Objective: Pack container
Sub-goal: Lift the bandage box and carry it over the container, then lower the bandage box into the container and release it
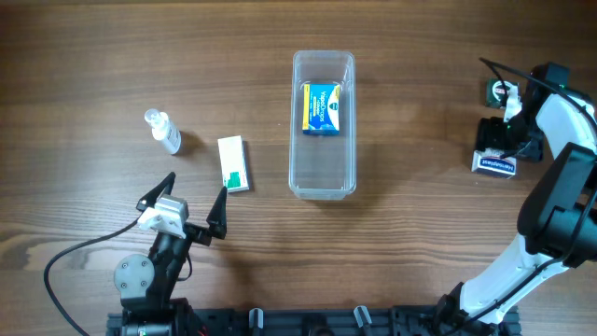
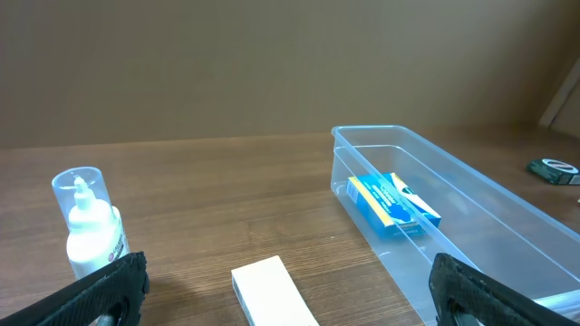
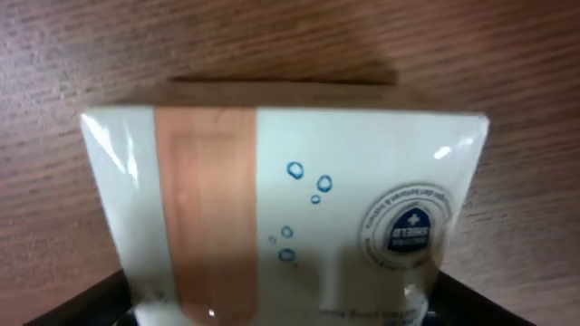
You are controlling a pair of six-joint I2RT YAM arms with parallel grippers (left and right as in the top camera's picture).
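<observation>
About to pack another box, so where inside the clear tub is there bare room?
The container is free in its half nearer the robot, from the blue box to the end wall. The far half is crowded: the blue box lies there.

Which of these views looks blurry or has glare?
Right wrist: bandage box fills the frame, soft, with glare near its top corners. Left wrist: fingers and container sharp. Overhead: evenly lit, crisp.
</observation>
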